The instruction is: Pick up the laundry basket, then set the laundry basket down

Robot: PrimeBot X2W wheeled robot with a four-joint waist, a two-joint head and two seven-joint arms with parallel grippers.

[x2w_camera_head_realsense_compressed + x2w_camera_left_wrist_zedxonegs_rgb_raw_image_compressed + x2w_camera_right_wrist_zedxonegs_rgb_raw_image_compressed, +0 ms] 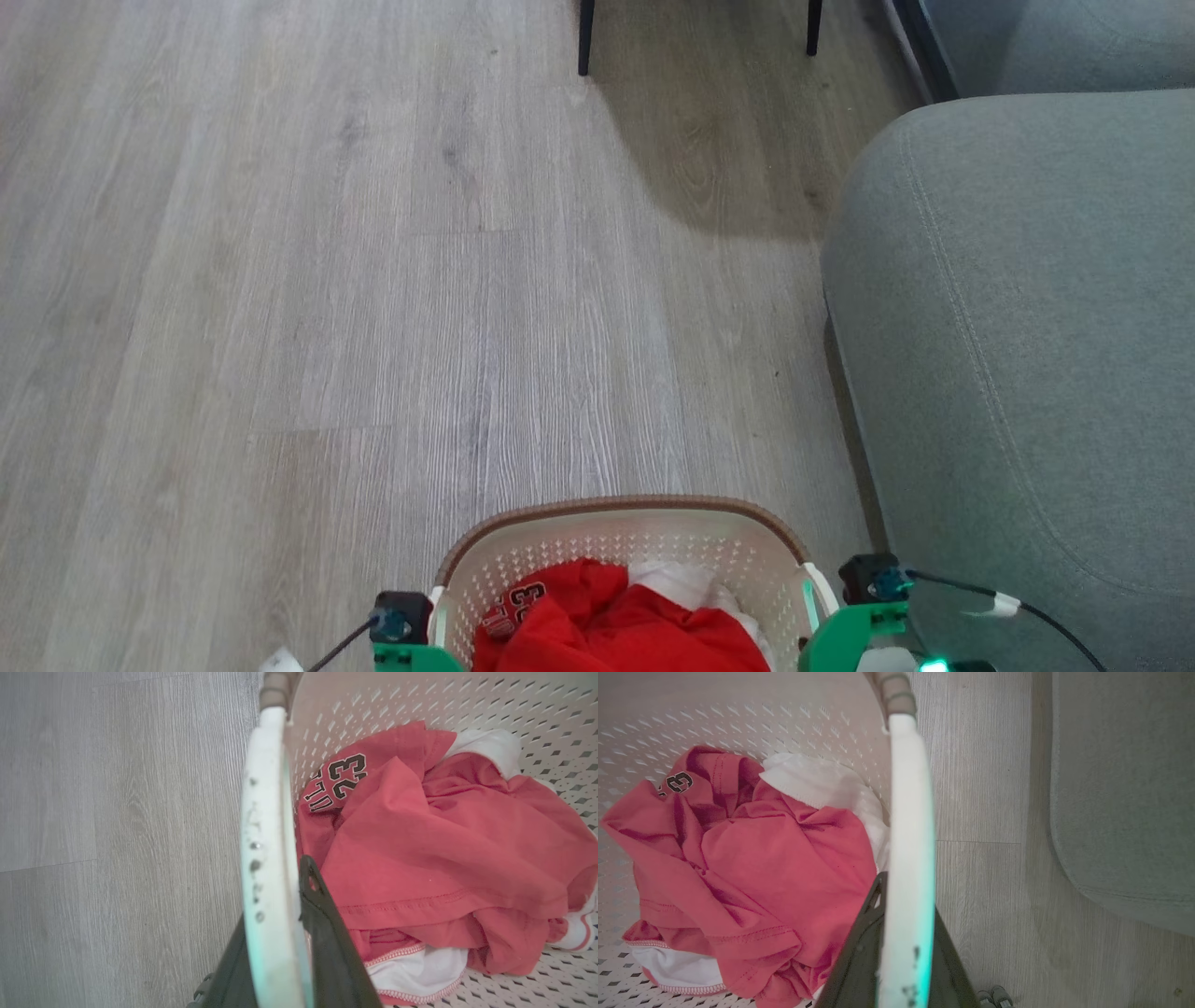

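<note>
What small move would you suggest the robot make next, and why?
Probably a small, straight, level lift with both arms: the left gripper and right gripper each clasp a white handle of the laundry basket, and the grey sofa stands close on its right.

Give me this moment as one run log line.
left gripper: shut on left handle | right gripper: shut on right handle | laundry basket: holds red and white clothes | lifted: cannot tell

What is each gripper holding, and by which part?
The laundry basket: the left gripper grips its left white handle, the right gripper its right white handle.
</note>
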